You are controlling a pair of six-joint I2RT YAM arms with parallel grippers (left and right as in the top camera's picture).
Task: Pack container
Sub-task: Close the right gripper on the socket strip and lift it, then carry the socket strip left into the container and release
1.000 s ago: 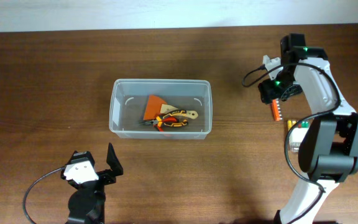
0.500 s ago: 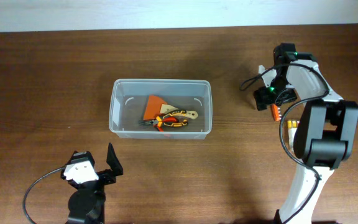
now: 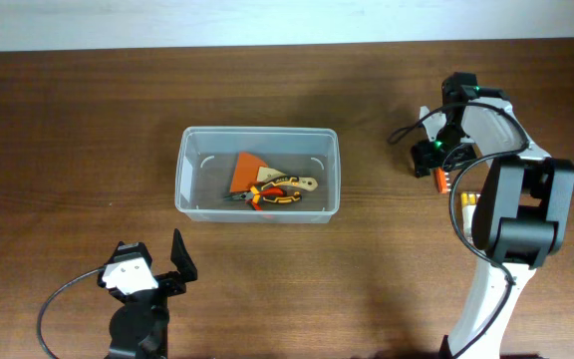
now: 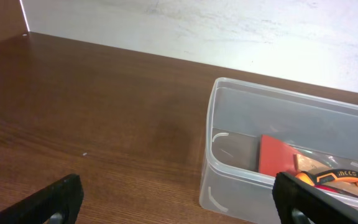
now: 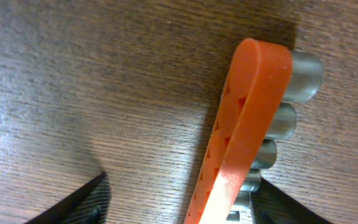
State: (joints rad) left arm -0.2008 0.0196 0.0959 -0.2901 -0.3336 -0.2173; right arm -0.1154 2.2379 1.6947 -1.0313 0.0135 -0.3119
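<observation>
The clear plastic container [image 3: 257,188] stands left of the table's middle and holds an orange scraper [image 3: 246,171] and orange-handled pliers [image 3: 275,193]; it also shows in the left wrist view [image 4: 241,180]. My right gripper [image 3: 440,172] is open, low over an orange socket rail [image 5: 244,130] with metal sockets [image 5: 291,93], one finger on each side of it, not closed on it. My left gripper [image 3: 157,267] is open and empty near the front edge, left of the container.
A yellow and white object [image 3: 474,204] lies just in front of the rail, beside the right arm. A white wall edge runs along the table's far side [image 3: 267,25].
My right gripper moved down toward the socket rail over the last second, and is now still. The left arm has not moved.
</observation>
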